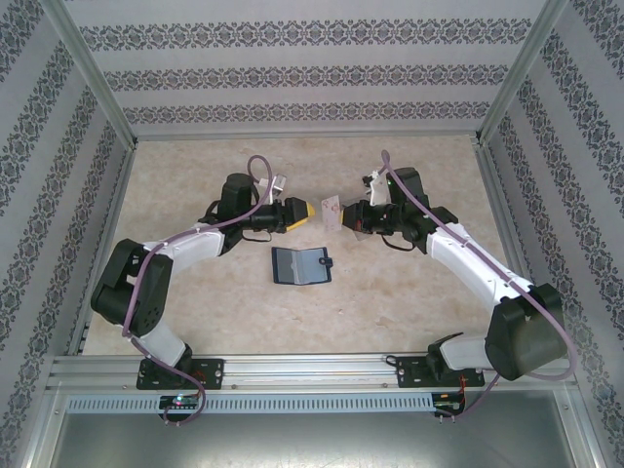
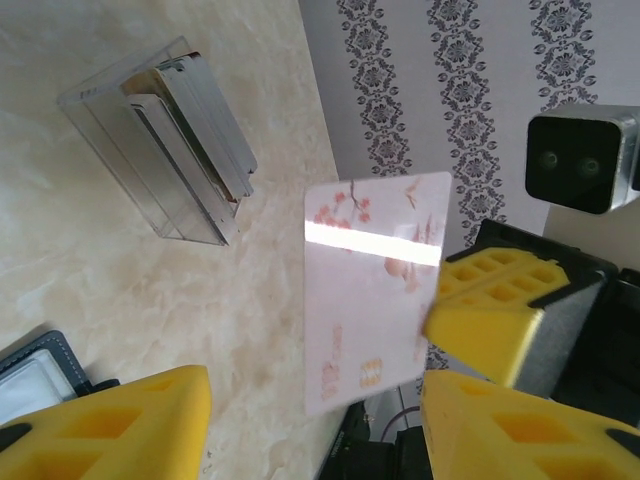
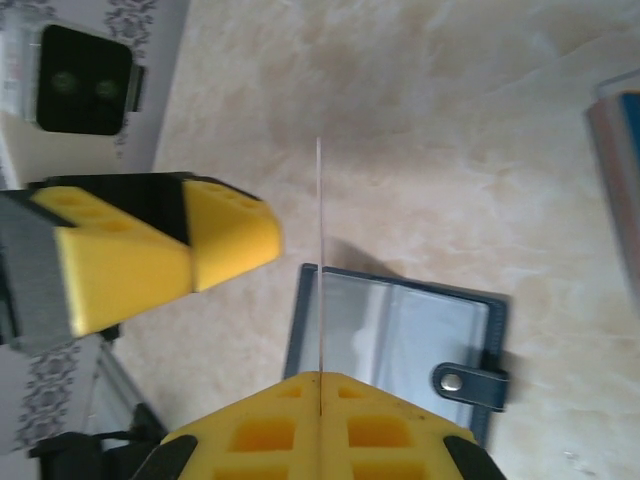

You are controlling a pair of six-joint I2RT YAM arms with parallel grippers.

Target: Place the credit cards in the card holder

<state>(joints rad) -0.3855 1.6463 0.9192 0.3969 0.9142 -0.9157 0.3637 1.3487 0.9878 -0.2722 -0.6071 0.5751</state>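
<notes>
One whitish credit card [image 2: 370,290] stands on its edge in the air, pinched by the closed right gripper [image 3: 320,388]. The left gripper [image 1: 302,210] faces it, with its fingers apart and empty. One card holder [image 1: 300,264] lies open on the table [image 1: 224,302], just nearer than both grippers. One clear case [image 2: 160,160] beneath the right gripper keeps several cards [image 2: 205,115].

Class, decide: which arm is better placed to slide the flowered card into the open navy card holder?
Right, probably: the right gripper pinches the card close to the card holder, while the left gripper stands open, empty.
</notes>
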